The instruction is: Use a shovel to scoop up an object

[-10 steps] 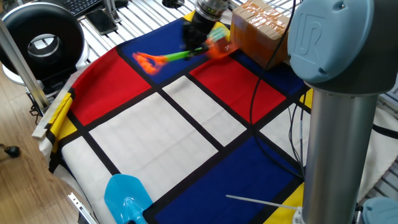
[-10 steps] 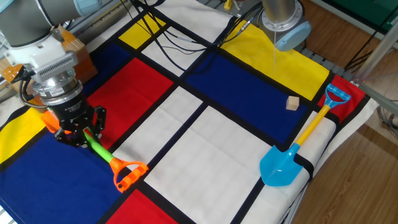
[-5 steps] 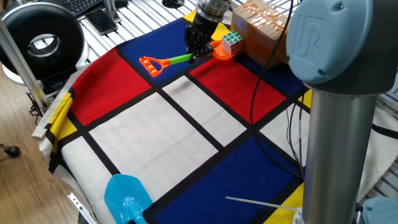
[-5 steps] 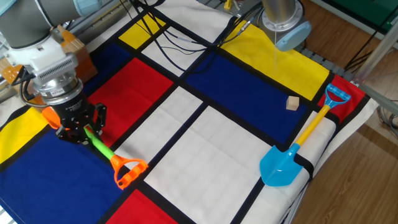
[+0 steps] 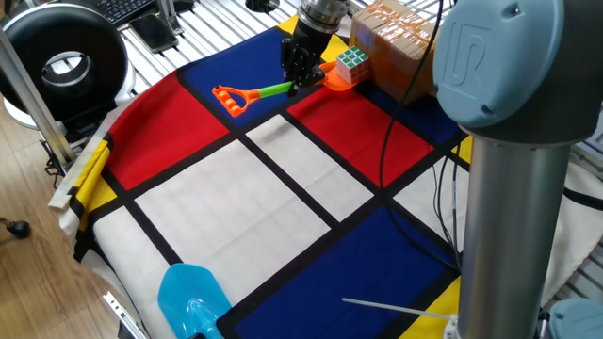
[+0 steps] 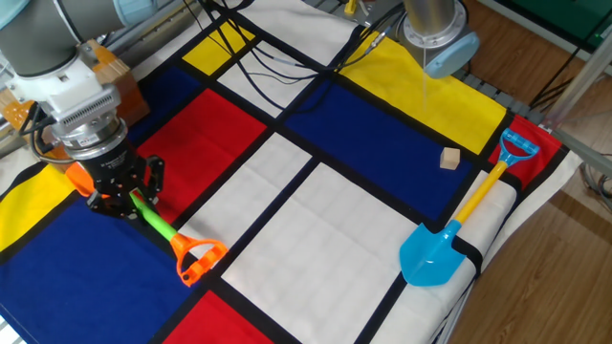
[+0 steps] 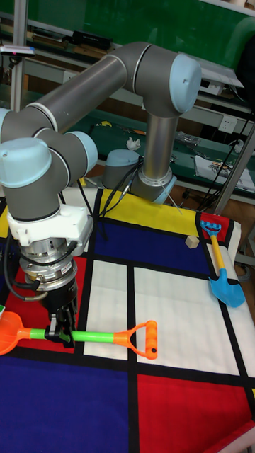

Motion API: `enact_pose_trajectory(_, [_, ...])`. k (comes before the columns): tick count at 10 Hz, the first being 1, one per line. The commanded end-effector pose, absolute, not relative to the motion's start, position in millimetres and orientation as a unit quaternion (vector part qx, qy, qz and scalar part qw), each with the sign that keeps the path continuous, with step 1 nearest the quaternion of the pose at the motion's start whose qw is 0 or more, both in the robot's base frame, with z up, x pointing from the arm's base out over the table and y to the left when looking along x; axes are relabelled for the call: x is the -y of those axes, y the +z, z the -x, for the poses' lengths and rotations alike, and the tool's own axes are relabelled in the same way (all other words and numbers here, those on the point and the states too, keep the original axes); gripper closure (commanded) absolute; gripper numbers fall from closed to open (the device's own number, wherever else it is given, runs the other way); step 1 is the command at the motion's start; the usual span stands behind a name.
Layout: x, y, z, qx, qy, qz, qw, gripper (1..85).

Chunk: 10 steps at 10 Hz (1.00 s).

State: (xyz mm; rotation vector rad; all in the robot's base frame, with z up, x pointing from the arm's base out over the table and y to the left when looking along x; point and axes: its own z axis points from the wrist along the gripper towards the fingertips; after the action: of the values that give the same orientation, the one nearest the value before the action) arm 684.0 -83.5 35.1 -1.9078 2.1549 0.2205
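My gripper (image 5: pixel 300 73) is shut on the lime-green shaft of the shovel (image 5: pixel 271 89), close to the orange blade. The orange D-handle points away from it, out over the blue panel. The object, a small cube (image 5: pixel 353 62) with green and white stickers, appears to rest on the blade's far part, right against the brown box. In the other fixed view the gripper (image 6: pixel 122 199) holds the shovel (image 6: pixel 158 229) and the arm hides the cube. The tall fixed view shows the gripper (image 7: pixel 61 330) clamped on the level shovel (image 7: pixel 99 336), and the cube just shows at the left edge.
A brown cardboard box (image 5: pixel 396 38) stands just behind the blade. A light-blue shovel (image 6: pixel 435 250) lies at the cloth's edge, with a small tan block (image 6: pixel 449 159) near it. Cables (image 6: pixel 287 57) run across the cloth by the arm's base (image 6: pixel 435 29).
A second ago the shovel and cube were blurred in motion. The blade has since pushed towards the box, the cube sits by its tip, and nothing has moved in the last half second.
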Motion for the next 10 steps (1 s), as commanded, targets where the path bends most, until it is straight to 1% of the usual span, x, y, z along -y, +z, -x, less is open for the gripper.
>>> enact_pose_trajectory(1, [89,36,-688,-0.748,0.066,0.648,0.126,84.7])
enact_pose_trajectory(2, [90,36,-690,-0.75,0.061,0.646,0.129,84.7])
enact_pose_trajectory(4, [97,34,-688,-0.752,0.054,0.647,0.117,84.7])
enact_pose_trajectory(7, [96,34,-690,-0.753,0.053,0.645,0.121,84.7])
enact_pose_trajectory(10, [102,33,-689,-0.751,0.046,0.649,0.112,84.7])
